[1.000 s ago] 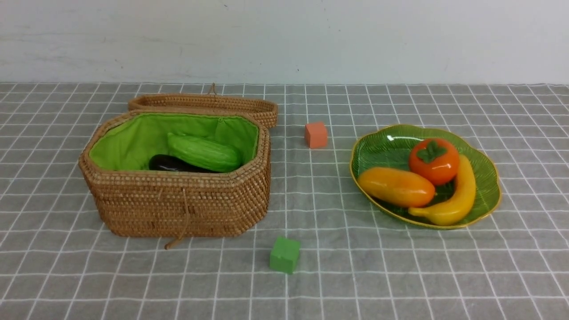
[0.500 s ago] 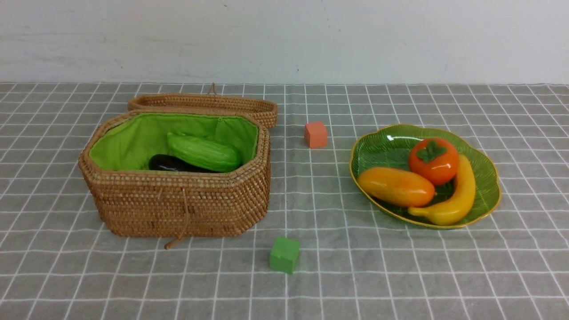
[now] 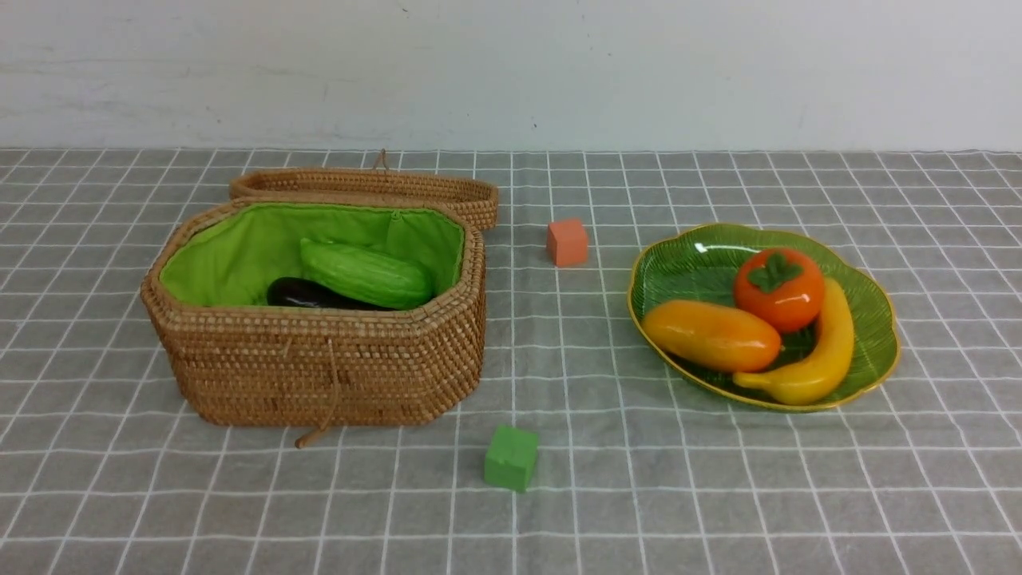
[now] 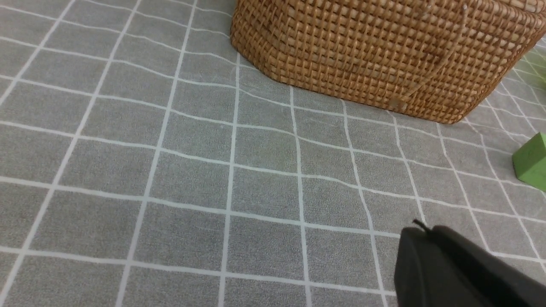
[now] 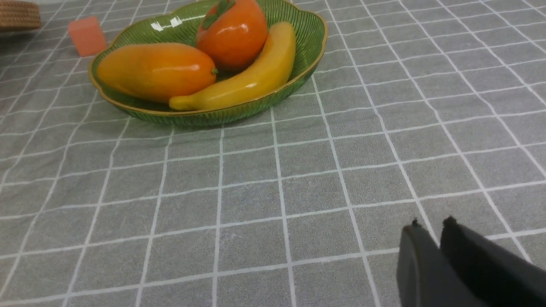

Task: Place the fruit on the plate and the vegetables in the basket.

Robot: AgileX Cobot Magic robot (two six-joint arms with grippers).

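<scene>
The wicker basket (image 3: 319, 359) stands open at the left, and a light green gourd (image 3: 367, 274) lies over a dark eggplant (image 3: 299, 293) inside it. On the green plate (image 3: 687, 255) at the right lie the persimmon (image 3: 778, 287), the mango (image 3: 711, 335) and the banana (image 3: 822, 351). Neither arm shows in the front view. My left gripper (image 4: 420, 230) is shut and empty, low over the cloth in front of the basket (image 4: 375, 55). My right gripper (image 5: 431, 224) hangs over bare cloth well short of the plate (image 5: 213, 117), its fingertips a narrow gap apart with nothing between them.
The basket's lid (image 3: 367, 188) lies folded back behind it. A small orange cube (image 3: 567, 242) sits between basket and plate. A small green cube (image 3: 511, 457) sits in front of the basket's right corner. A grey checked cloth covers the table, with a white wall behind.
</scene>
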